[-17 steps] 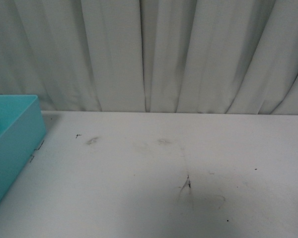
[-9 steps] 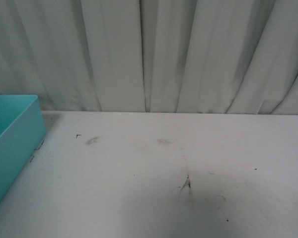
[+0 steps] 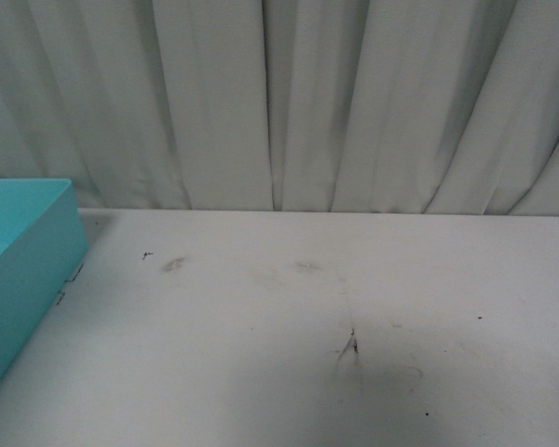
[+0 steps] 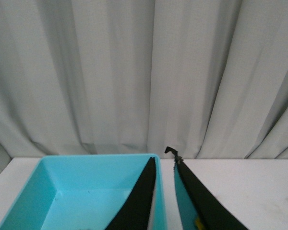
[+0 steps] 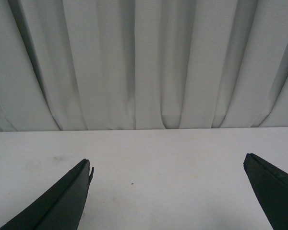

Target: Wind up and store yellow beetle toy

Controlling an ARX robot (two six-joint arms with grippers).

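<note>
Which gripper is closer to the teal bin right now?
Left. The left gripper hangs over the teal bin, at its wall, with the interior showing in that wrist view. The right gripper is spread over bare white table, no bin in its view.

— What do we see of our own body?

— Just our grippers. Our left gripper (image 4: 164,160) has two flat, matte black fingers (image 4: 141,201), each narrowing to a thin point toward the curtain (image 4: 149,72). One tip ends in a small hooked nub.

— And our right gripper (image 5: 168,165)?

— The same plain black wedges, broad at the base and slim at the curtain end. One has a little notch at its tip.
</note>
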